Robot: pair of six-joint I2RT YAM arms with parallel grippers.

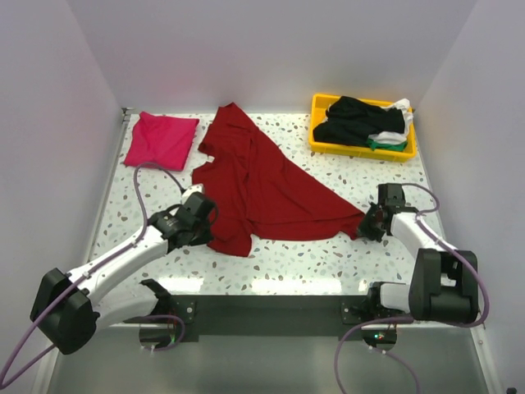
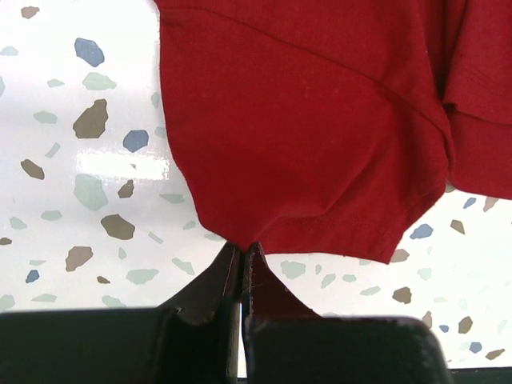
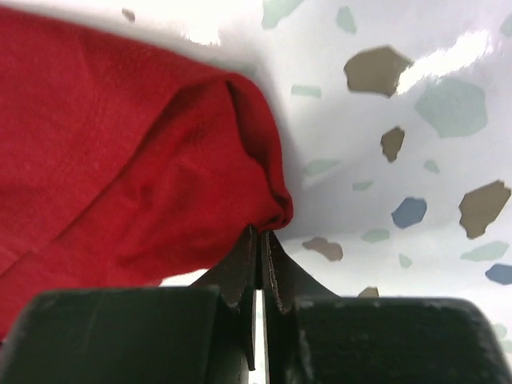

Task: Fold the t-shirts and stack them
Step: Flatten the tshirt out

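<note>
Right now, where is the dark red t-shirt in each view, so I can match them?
Top external: the dark red t-shirt lies spread across the middle.
Left wrist: the dark red t-shirt fills the upper right; left end effector shut on its edge.
Right wrist: the dark red t-shirt fills the left; right end effector shut on its corner.
Shared landmark: the speckled tabletop.

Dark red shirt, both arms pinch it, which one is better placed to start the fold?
Probably right. The right end effector is shut on the long pointed corner of the dark red shirt, stretched sideways, so it could sweep that over the cloth. The left end effector only pinches the near hem.
</note>
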